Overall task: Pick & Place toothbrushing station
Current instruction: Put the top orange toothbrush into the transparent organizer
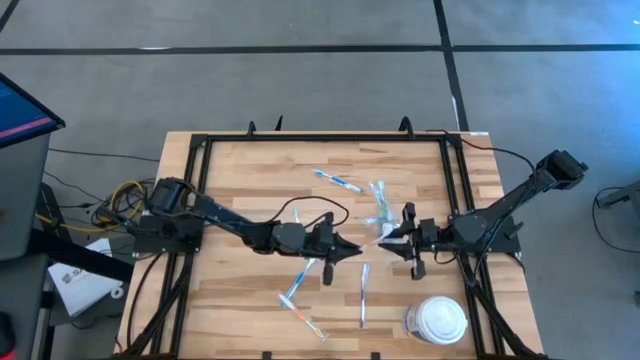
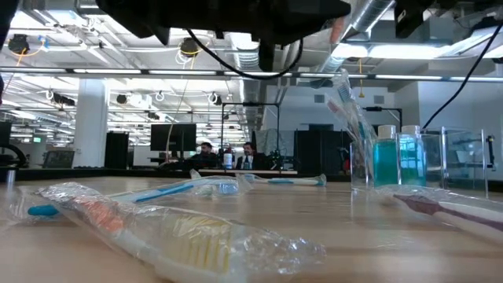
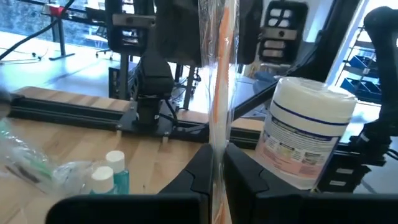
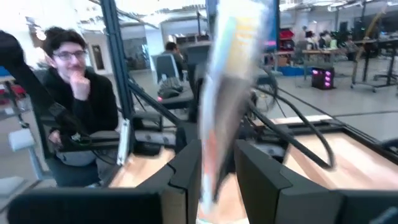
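Your left gripper (image 3: 217, 177) sits mid-table, fingers pinched tight on a wrapped toothbrush (image 3: 219, 93) with an orange handle, which stands upright between them in the left wrist view. From above, that gripper (image 1: 350, 252) points right, toward the other arm.

Your right gripper (image 4: 217, 174) faces it from the right side of the table, and its fingers are part open around the same wrapped brush (image 4: 227, 87), the plastic sticking up between them. From above, the two grippers are near each other, with the right one (image 1: 392, 243) just beside the clear cup (image 1: 378, 216).

The cup (image 2: 357, 157) stands upright with a brush leaning out of it, and two teal tubes (image 2: 385, 155) stand right next to it. More wrapped brushes lie loose on the wood: one (image 1: 337, 181) toward the far edge, a couple (image 1: 300, 283) at the near-left, and a single one (image 1: 363, 293) in front of the grippers.

The white lidded tub (image 1: 440, 321) sits at the near-right corner.

A person (image 4: 78, 93) sits beyond the table in the right wrist view.
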